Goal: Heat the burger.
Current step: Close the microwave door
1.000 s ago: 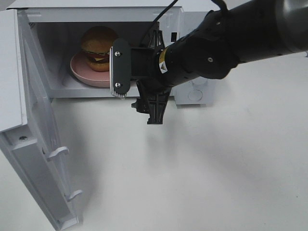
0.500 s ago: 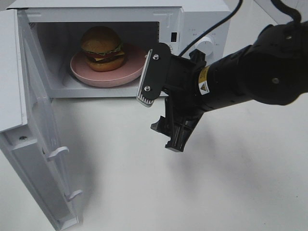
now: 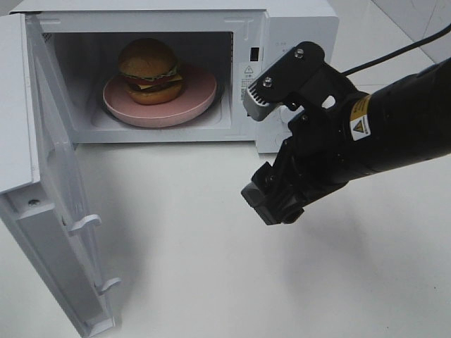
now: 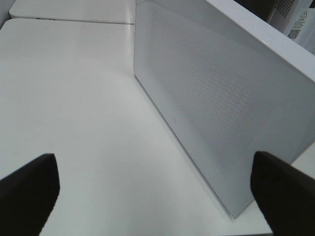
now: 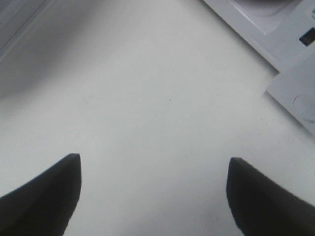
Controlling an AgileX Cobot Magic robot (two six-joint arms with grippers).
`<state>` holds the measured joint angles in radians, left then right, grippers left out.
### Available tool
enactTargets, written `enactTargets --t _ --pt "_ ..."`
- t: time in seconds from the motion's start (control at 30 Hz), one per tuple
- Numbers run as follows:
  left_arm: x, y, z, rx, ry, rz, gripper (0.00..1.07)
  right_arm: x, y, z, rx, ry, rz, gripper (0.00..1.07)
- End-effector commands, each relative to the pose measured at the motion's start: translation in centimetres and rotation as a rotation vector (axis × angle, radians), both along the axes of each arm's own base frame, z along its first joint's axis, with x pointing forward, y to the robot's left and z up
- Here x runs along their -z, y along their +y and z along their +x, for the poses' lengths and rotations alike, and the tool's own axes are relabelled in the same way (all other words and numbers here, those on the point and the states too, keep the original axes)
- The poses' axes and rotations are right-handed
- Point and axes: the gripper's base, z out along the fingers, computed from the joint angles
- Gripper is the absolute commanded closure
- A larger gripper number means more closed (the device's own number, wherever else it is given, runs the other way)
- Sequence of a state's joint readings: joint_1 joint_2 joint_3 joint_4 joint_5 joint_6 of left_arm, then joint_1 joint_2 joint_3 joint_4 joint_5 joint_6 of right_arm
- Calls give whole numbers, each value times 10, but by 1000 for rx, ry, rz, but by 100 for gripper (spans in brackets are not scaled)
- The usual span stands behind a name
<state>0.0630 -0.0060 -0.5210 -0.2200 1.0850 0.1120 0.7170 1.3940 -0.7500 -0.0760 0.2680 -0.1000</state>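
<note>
The burger sits on a plate in the microwave, eleven o'clock from the right gripper. It and the left gripper gape wide, empty.

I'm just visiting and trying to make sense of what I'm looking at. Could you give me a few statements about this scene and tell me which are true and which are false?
1. The burger sits on a pink plate inside the microwave. True.
2. The microwave's door is shut. False: it is swung wide open.
3. The right end effector is gripping the burger. False: it is open and empty, outside the microwave and over the table.
4. The left end effector is open with nothing between its fingers. True.
</note>
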Motion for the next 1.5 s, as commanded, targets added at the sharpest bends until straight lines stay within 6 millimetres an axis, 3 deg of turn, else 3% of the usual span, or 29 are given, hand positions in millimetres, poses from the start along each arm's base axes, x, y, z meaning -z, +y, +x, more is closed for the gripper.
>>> enactTargets --t 0.03,0.2,0.27,0.37,0.43,0.53,0.6,1.03,1.5 --pt "0 0 -2 -2 -27 -3 9 -3 -7 -6 37 46 -6 31" --pt "0 0 -2 -2 -27 -3 9 -10 -25 -6 129 104 -4 31" --pt "0 0 -2 -2 -27 -3 9 -14 -49 -4 244 177 -11 31" --pt "0 0 -2 -2 -27 -3 9 -15 -54 -5 266 190 -17 31" --pt "0 0 -2 -2 -27 -3 9 -21 -76 -9 361 255 -43 32" --pt "0 0 -2 -2 -27 -3 9 -22 -79 -12 370 265 -49 32" --pt "0 0 -2 -2 -27 -3 9 -33 -89 -28 377 292 -76 32" --pt "0 0 -2 -2 -27 -3 9 -71 -115 -77 410 238 -10 32" --pt "0 0 -2 -2 -27 -3 9 -95 -145 -130 413 111 51 33"
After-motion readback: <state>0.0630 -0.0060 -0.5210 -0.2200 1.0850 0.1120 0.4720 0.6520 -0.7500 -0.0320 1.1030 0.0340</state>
